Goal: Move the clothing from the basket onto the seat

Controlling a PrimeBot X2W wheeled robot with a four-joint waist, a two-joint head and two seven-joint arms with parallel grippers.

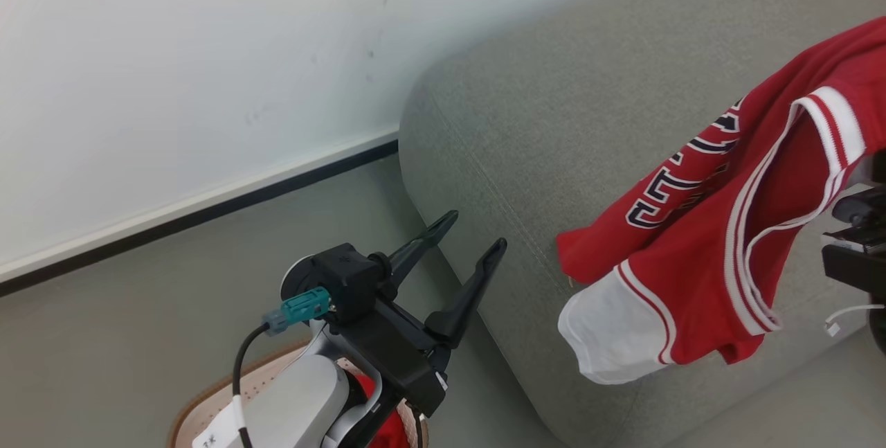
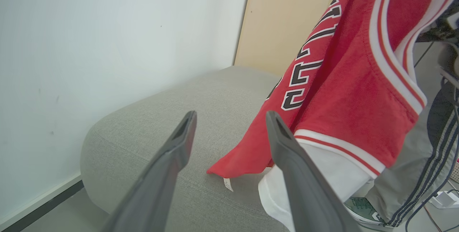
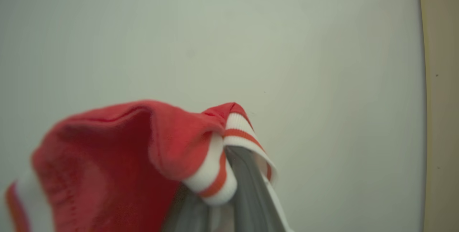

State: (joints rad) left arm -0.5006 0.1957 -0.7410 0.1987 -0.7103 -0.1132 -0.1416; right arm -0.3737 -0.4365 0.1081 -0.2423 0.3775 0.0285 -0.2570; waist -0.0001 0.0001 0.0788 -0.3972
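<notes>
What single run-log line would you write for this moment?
right gripper: shut on red jersey | jersey: hanging over grey seat | left gripper: open, empty | basket: red garment inside

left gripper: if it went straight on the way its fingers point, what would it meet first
Most likely the grey seat, near its rounded top edge. The hanging red clothing sits just beside that line, though depth is unclear.

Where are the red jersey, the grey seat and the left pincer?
red jersey [image 1: 692, 275], head view, red body fabric.
grey seat [image 1: 554, 102], head view, bare top.
left pincer [image 1: 476, 229], head view, midway between fingertips.
</notes>
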